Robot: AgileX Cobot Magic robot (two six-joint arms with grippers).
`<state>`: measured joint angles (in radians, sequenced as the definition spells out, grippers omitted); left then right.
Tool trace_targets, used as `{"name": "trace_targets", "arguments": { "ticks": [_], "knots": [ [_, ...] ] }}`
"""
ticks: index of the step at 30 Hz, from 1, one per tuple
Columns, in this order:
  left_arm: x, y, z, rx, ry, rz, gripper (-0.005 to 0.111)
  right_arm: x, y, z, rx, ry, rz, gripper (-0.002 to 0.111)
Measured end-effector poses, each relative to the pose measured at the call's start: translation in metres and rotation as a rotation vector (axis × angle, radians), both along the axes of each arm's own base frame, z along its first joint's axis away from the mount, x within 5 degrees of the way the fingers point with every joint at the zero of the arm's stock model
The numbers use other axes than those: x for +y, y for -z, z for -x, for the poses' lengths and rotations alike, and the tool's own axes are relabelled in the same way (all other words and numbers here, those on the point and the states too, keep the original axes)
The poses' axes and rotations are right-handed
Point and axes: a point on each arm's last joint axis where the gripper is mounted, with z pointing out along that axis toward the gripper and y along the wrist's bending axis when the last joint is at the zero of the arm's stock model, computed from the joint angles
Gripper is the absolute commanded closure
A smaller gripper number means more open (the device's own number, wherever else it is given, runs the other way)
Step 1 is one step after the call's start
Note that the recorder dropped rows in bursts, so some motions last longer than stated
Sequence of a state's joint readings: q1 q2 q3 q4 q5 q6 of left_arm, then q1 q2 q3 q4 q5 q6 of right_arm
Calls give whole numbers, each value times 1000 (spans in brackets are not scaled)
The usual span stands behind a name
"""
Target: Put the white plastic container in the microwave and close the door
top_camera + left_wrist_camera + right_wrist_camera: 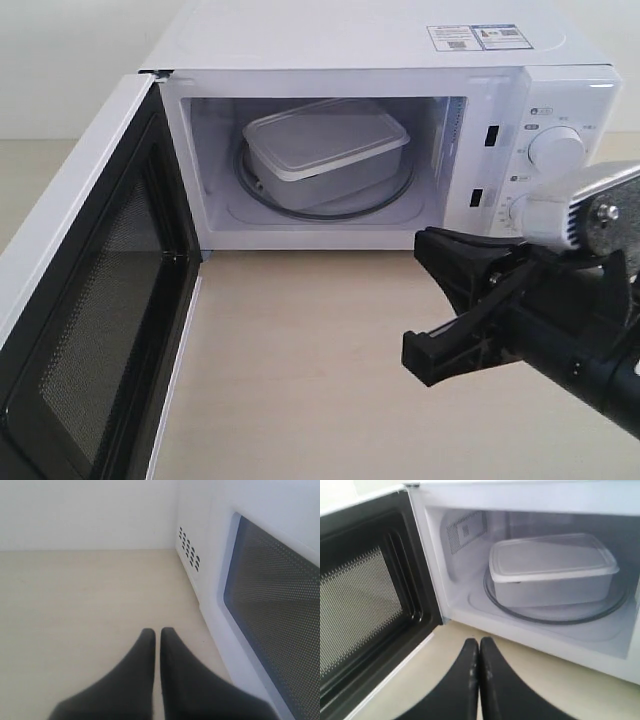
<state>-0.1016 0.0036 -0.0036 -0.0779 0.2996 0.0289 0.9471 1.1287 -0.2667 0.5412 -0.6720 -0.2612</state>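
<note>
Placement complete, with white plastic container (325, 145) seated on glass turntable (392, 200) inside microwave (400, 85) at 12 o'clock; door (90, 330) at 8 o'clock wide open, closing outstanding; right tool (479, 642) at 4 o'clock and left tool (157, 632) beside door's outer face both closed, empty.

Stickers (478, 37) atop the microwave (300, 35) carry print, prob. too small to read.

The right end effector (479, 647) is matte black, tapered, with a silvery bracket (598, 218) (one shiny screw).
</note>
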Motion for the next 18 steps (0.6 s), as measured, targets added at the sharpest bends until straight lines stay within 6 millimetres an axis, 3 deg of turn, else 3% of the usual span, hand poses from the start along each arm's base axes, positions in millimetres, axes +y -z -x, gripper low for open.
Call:
{"name": "trace_targets", "arguments": {
  "ticks": [18],
  "knots": [
    [0, 0, 0, 0, 0, 0, 102, -1, 5, 4, 31, -36, 60, 108]
  ]
}}
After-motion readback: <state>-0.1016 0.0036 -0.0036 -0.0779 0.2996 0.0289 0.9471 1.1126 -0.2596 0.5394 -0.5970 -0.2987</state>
